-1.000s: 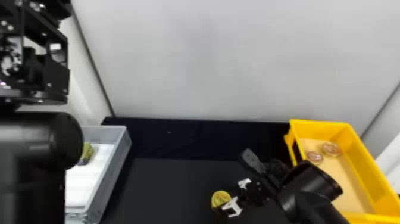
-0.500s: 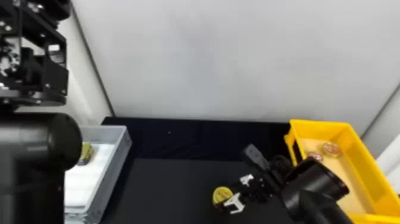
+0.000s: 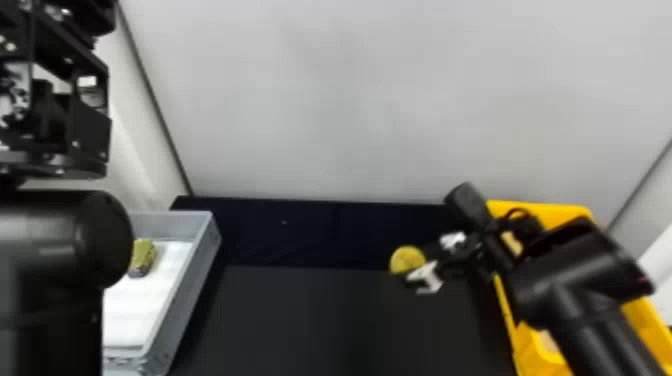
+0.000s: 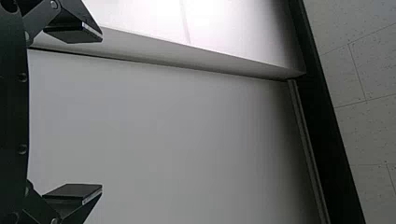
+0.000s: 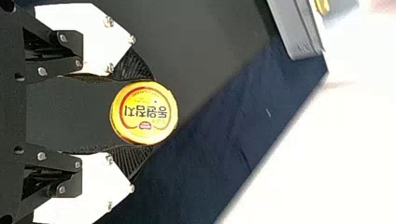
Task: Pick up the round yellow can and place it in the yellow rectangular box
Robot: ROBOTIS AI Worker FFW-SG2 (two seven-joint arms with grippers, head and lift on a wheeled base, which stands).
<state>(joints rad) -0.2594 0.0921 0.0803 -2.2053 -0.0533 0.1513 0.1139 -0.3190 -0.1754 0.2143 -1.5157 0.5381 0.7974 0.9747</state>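
My right gripper point(image 5: 149, 112) pinches round yellow can point(image 5: 144, 113) | rim juts past tips; hasty swing wristward to yellow rectangular box point(image 3: 545, 213) could slip it

I get soft light on the grey wall point(image 3: 350, 100) in the head view, and a bright glow on the white panel point(image 4: 224, 28) in my left wrist view. In the right one, glare washes out a pale surface point(image 5: 322, 158).

Left arm point(image 3: 60, 240) at left edge, right end effector point(image 3: 415, 261) outstretched, fingers clamped.
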